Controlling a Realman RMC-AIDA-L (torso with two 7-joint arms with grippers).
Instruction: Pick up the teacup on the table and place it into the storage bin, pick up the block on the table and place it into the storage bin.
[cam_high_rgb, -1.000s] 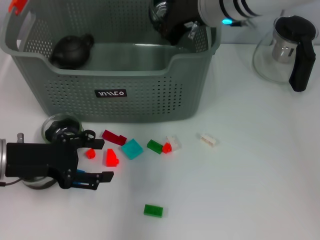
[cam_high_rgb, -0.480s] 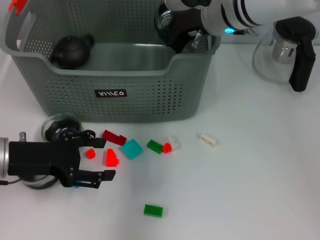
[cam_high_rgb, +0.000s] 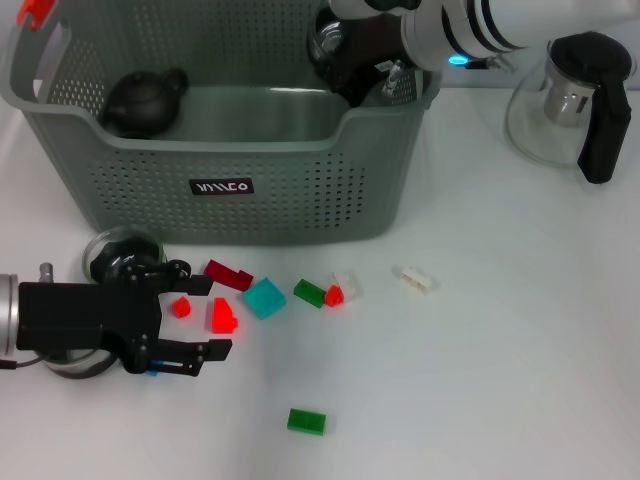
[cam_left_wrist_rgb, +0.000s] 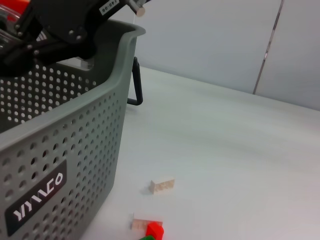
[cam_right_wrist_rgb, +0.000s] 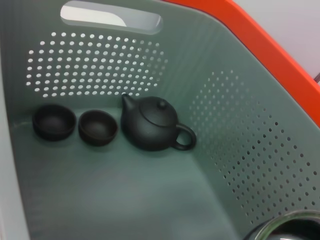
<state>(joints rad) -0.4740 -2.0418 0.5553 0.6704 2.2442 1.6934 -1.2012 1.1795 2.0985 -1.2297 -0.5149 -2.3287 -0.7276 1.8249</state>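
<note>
Lettering on the storage bin (cam_high_rgb: 230, 200) is the only writing in view: a small black label (cam_high_rgb: 221, 187) on its front wall carries white characters, shown upright in the head view, and the left wrist view shows the same stylised white mark (cam_left_wrist_rgb: 39, 202), roughly "YYMCO", though I cannot read it with certainty.

Left gripper (cam_high_rgb: 195, 318) hovers low over the white tabletop (cam_high_rgb: 480, 380) in front of the bin, jaws spread. Below the jaws sit a small red block (cam_high_rgb: 180, 307) and a larger red block (cam_high_rgb: 222, 316), neither pinched. Just beyond the jaw tips lie a dark red block (cam_high_rgb: 228, 274), a teal block (cam_high_rgb: 264, 298), a green block (cam_high_rgb: 309, 292) and a red-and-pale piece (cam_high_rgb: 339, 290); a cream block (cam_high_rgb: 416, 280) is farther off, and another green block (cam_high_rgb: 307, 421) lies apart from the rest. Behind the gripper body stands a glass cup (cam_high_rgb: 118, 250).

Right gripper (cam_high_rgb: 355, 55) hangs over the bin's far corner; its jaws are nearly closed, holding a glass cup whose rim (cam_right_wrist_rgb: 285, 227) shows close to its wrist camera. Inside the bin, below it, rest a dark teapot (cam_right_wrist_rgb: 152, 124) and two dark teacups (cam_right_wrist_rgb: 54, 121) (cam_right_wrist_rgb: 98, 127) side by side. A glass teapot (cam_high_rgb: 572, 100) with black handle stands outside, beside the bin.
</note>
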